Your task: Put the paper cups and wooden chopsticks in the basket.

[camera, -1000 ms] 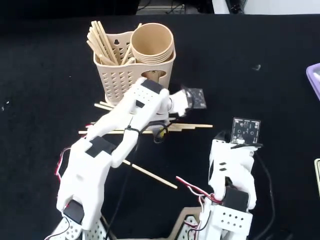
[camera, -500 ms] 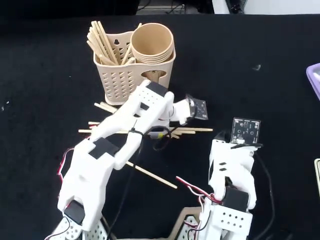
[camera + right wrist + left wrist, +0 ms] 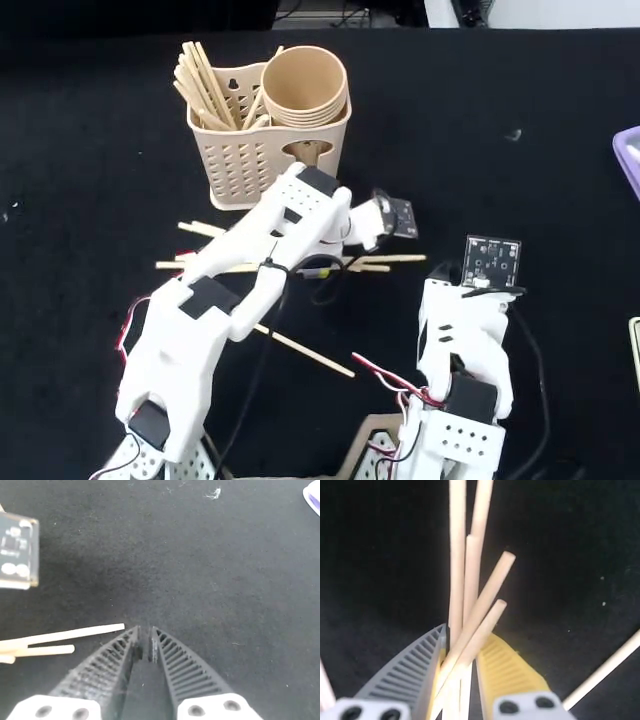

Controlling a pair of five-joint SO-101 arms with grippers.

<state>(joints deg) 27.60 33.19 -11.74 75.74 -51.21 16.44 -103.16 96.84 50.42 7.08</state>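
Note:
A beige perforated basket (image 3: 240, 160) at the back holds stacked paper cups (image 3: 305, 85) and several upright wooden chopsticks (image 3: 200, 85). In front of it a bundle of chopsticks (image 3: 390, 259) lies across the black table, partly under my left arm (image 3: 290, 220). My left gripper (image 3: 465, 635) is shut on several of these chopsticks (image 3: 457, 555), which fan out past its tips. One chopstick (image 3: 310, 355) lies apart, nearer the arm bases. My right gripper (image 3: 145, 632) is shut on nothing, low over the cloth beside the chopstick ends (image 3: 65, 636).
My right arm (image 3: 465, 340) stands to the right of the bundle, folded back. A purple object (image 3: 628, 155) sits at the table's right edge. Another loose chopstick (image 3: 605, 667) lies beside the left gripper. Black cloth stretches open to the right of the basket.
My left arm's wrist has shifted slightly right and toward the near side, and the chopstick bundle has shifted with it. The right arm has kept still.

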